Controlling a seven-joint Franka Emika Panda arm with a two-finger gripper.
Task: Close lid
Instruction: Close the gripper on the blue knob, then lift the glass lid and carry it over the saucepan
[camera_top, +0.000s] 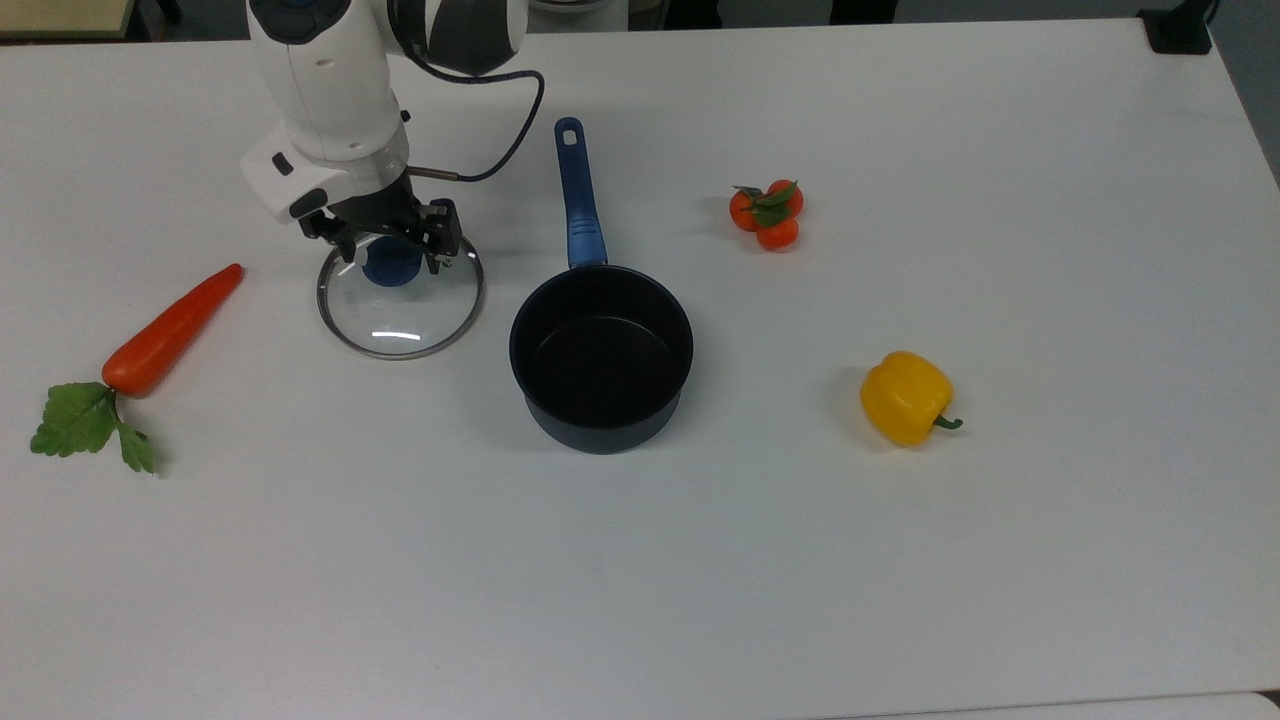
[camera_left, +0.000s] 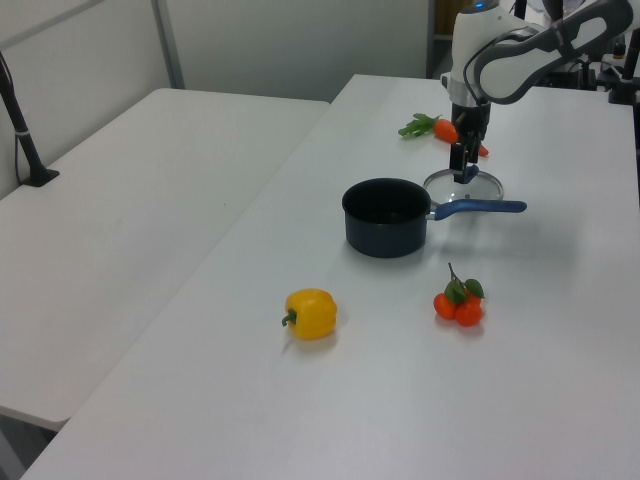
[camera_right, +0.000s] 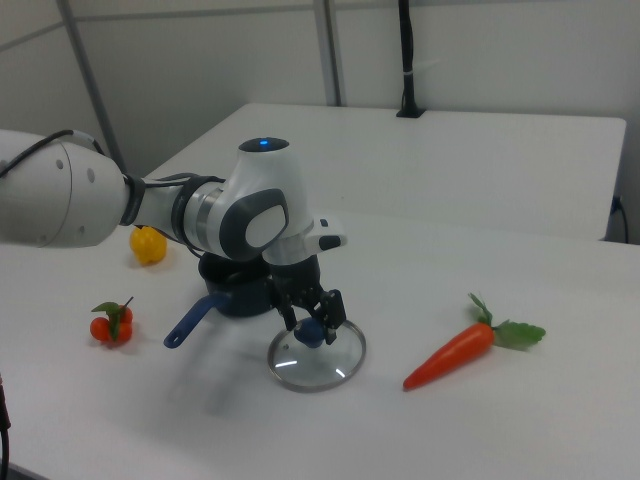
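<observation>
Tool over lid, fingers straddling blue knob, gripper open. Lid flat on tabletop, btwn carrot & saucepan, top view.

This looks like a robotics laboratory. Plain white tables stand side by side before bare grey partition walls with metal frames. A white robot arm works over toy vegetables, such as a plastic carrot.

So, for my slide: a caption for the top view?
End effector over glass lid's blue knob, beside open saucepan.
</observation>
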